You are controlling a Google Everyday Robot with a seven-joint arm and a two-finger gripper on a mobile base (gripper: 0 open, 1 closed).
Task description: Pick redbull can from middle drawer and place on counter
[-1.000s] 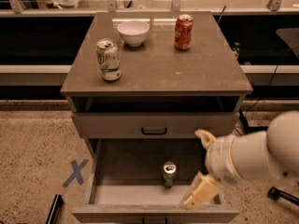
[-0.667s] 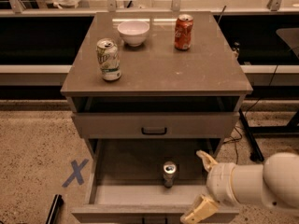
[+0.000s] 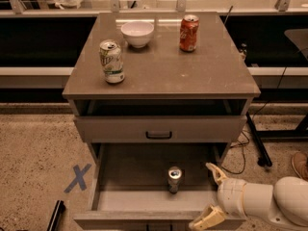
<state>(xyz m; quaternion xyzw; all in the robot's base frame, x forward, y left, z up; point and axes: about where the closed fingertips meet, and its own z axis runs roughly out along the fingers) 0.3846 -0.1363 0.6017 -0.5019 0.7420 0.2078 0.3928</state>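
Note:
The redbull can (image 3: 174, 179) stands upright in the open middle drawer (image 3: 144, 200), near the middle of its floor, silver top showing. My gripper (image 3: 211, 192) is at the drawer's front right corner, to the right of the can and apart from it. Its two pale fingers (image 3: 215, 172) are spread wide and hold nothing. The counter (image 3: 163, 64) is the grey-brown cabinet top above.
On the counter stand a white-and-green can (image 3: 111, 61), a white bowl (image 3: 137, 33) and a red-orange soda can (image 3: 189, 33). A shallower drawer with a black handle (image 3: 159, 135) sits above the open one. A blue X (image 3: 78, 178) marks the floor at left.
My arm and gripper have moved lower and to the right, toward the drawer's front right corner. The can has not moved.

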